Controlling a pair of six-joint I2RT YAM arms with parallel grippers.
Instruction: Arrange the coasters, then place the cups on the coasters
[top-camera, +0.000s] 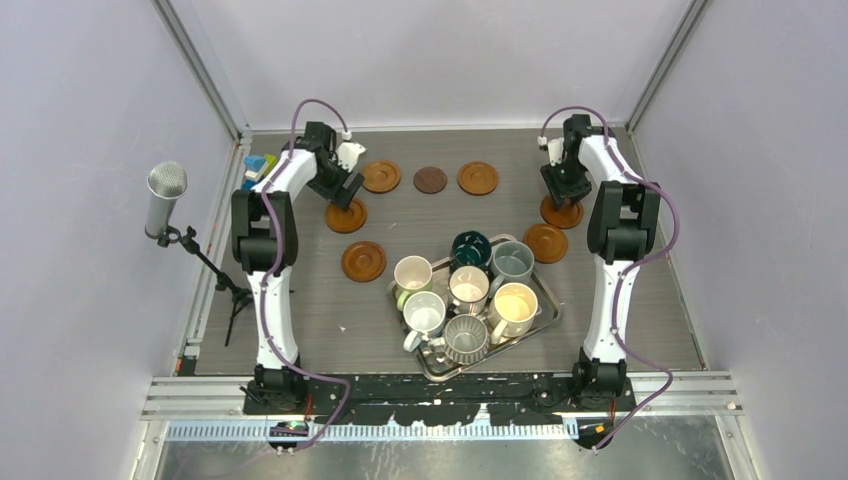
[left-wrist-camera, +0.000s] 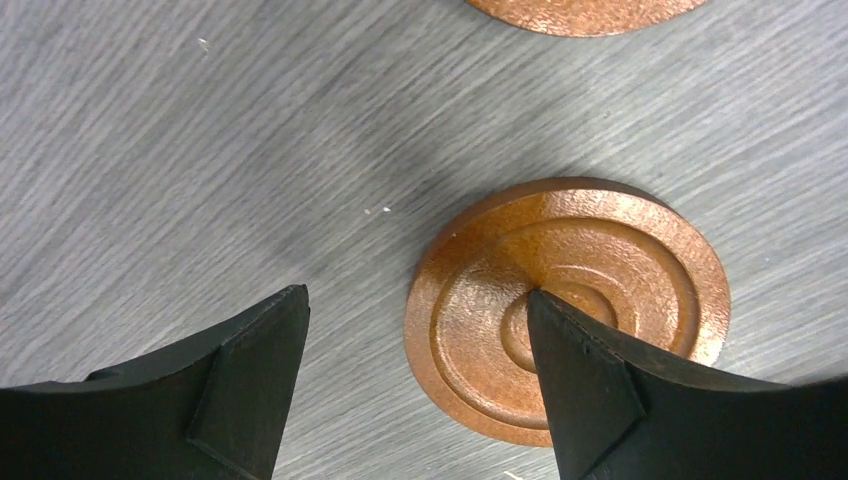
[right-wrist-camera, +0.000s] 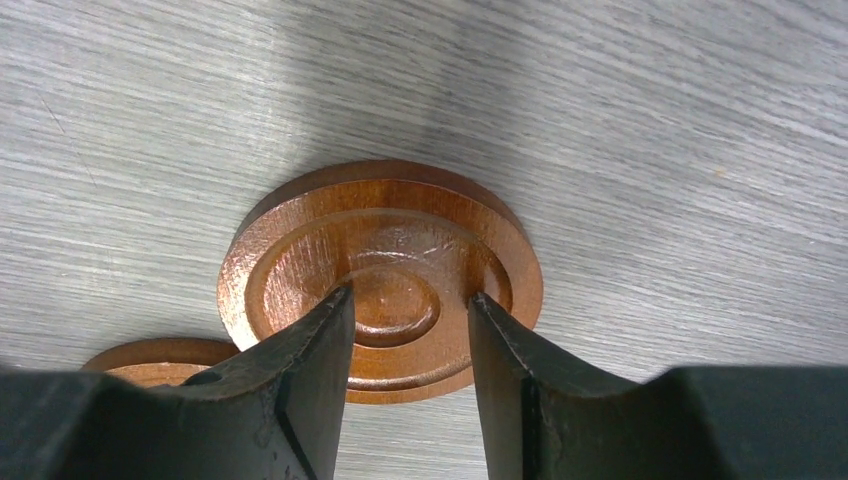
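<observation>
Taking the far edge of the worktop (top-camera: 640, 320) as twelve, the coasters (top-camera: 381, 176) lie flat in an open arc; the dark brown coaster (top-camera: 431, 179) is at twelve, with an orange-brown disc on either side at eleven and one; two more lie at ten and nine, and two at two and three.

The steel tray (top-camera: 548, 300) sits near the middle, toward five; all seven cups (top-camera: 515, 305) stand crowded in it, none on a coaster.

The left end effector (left-wrist-camera: 415, 295) is over the ten o'clock coaster (left-wrist-camera: 600, 260); its jaws stand wide apart and have hold of nothing; one finger (left-wrist-camera: 590, 390) covers the disc's middle rings, the other is over bare worktop beside the rim; whether the finger touches the disc I cannot tell; the edge of a neighbouring disc (left-wrist-camera: 585, 15) shows at twelve in that wrist view.

The right end effector (right-wrist-camera: 410, 295) is over the two o'clock coaster (right-wrist-camera: 300, 250); its jaws are only partly apart, a narrow gap between them, the tips over the disc's central rings; nothing is clamped between them; contact with the wood cannot be told; the three o'clock coaster (right-wrist-camera: 150, 357) peeks in at eight in that view.
</observation>
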